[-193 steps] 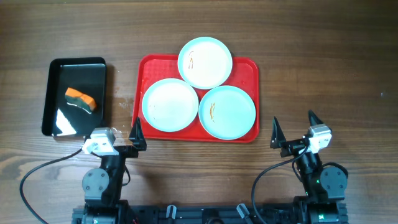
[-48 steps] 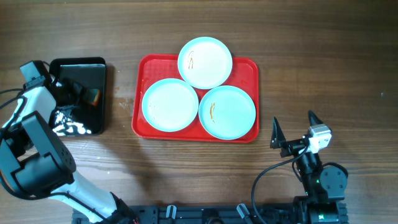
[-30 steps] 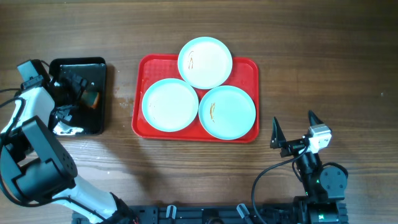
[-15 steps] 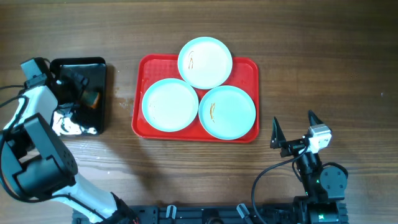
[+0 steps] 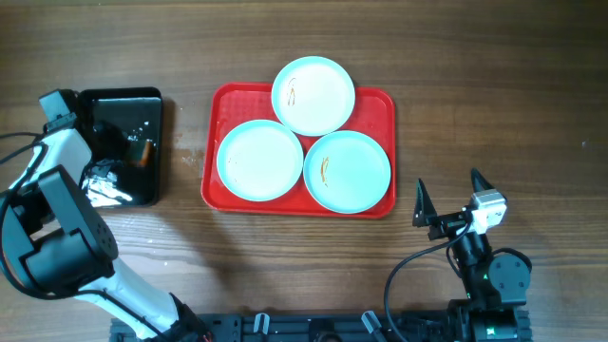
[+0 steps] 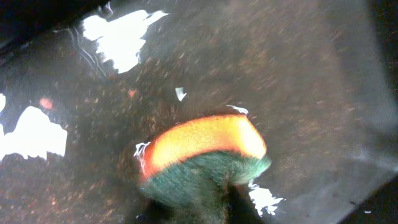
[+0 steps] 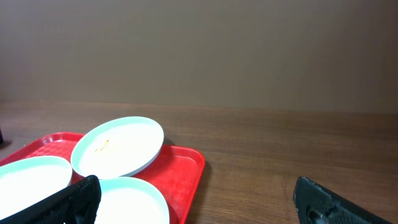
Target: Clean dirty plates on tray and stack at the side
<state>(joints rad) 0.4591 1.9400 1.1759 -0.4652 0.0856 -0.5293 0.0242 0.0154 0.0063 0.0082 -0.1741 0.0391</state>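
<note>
Three pale plates lie on the red tray (image 5: pixel 382 101): one at the back (image 5: pixel 313 95) and one at the front right (image 5: pixel 347 171), both with thin orange smears, and one at the front left (image 5: pixel 259 160). My left gripper (image 5: pixel 133 150) reaches into a black tray (image 5: pixel 119 97) at the left and is shut on an orange and green sponge (image 6: pixel 205 140), whose green side is pinched at the bottom of the left wrist view. My right gripper (image 5: pixel 447 183) stands open near the table's front right, holding nothing, with the tray (image 7: pixel 186 165) and plates (image 7: pixel 118 146) ahead of it to the left.
The glossy black tray (image 6: pixel 298 62) is wet, with bright glints around the sponge. Bare wooden table (image 5: pixel 494 85) lies to the right of the red tray and behind it.
My left gripper has moved a long way across and down, and closed on the sponge in the black tray. The right arm and the plates have not moved.
</note>
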